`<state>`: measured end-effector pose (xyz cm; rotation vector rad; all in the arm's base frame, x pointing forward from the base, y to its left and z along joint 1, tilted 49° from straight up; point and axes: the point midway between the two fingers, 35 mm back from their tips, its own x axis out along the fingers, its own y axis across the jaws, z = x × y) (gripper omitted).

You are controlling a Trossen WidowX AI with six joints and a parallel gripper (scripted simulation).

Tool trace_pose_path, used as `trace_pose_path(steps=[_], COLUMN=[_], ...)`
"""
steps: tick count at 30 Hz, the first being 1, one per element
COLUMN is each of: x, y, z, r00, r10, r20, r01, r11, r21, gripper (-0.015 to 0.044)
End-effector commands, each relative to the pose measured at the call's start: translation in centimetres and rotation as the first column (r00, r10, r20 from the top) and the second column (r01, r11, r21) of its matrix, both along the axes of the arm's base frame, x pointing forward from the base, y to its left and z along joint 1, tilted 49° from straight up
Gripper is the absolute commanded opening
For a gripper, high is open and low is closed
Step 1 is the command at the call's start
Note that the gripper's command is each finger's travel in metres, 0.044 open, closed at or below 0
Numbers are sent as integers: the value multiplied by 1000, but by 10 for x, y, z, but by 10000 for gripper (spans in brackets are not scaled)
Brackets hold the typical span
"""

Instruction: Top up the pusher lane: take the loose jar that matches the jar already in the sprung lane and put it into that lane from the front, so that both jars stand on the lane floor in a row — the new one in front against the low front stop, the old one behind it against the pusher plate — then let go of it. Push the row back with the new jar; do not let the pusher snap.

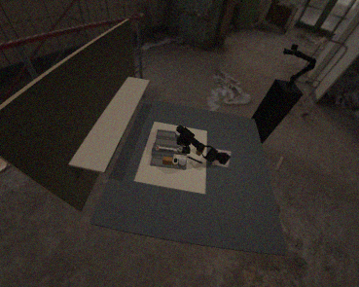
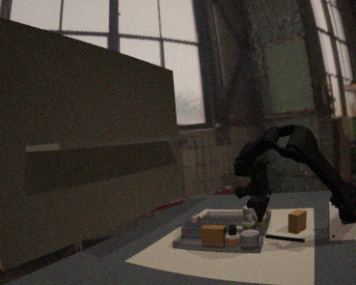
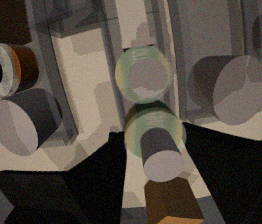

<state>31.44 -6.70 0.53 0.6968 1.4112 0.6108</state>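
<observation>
Wrist view: loose jar point(image 3: 155, 134), pale green w/ grey top, is pinched betw. the black fingers of the claw point(image 1: 186, 150) point(image 2: 260, 215) point(image 3: 155, 145), one finger on either side. Matching jar point(image 3: 142, 74), also green w/ grey top, is seen directly beyond it in the narrow sprung lane point(image 3: 169, 55); the two are lined up close, but contact betw. them can't be confirmed. Held jar is positioned at the lane's front end; whether its base is on the lane floor can't be told. In ext. view the two jars can't be separated w/ certainty.

Grey rack point(image 1: 155, 164) point(image 2: 219, 248) is set on a cream sheet point(image 1: 194, 181) point(image 2: 277, 267). On its near side, L to R in ext. view, are placed an orange box point(image 1: 167, 161) point(image 2: 213, 236), a dark-capped jar point(image 1: 175, 161) point(image 2: 232, 240) point(image 3: 26, 67) and a squat grey cylinder point(image 1: 182, 161) point(image 2: 250, 239) point(image 3: 13, 125).

Right of the rack, a separate orange block point(image 1: 198, 153) point(image 2: 297, 221) point(image 3: 173, 200) is stood upright, w/ a thin black rod point(image 1: 195, 160) point(image 2: 285, 239) laid nearer. Black arm point(image 1: 197, 144) point(image 2: 296, 144) is arched over from far right; all is carried by the blue-grey counter point(image 1: 231, 208) point(image 2: 60, 270).
</observation>
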Motion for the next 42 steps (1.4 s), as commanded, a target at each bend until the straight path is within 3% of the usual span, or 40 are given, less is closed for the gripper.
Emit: trace_pose_path(steps=[1,42], x=[11,15], y=[-3,-2], z=[5,4], r00=[999,999], r10=[-12,-12], r20=[34,34], r01=[12,12], r11=[1000,1000], r21=[1,1], gripper=[0,0])
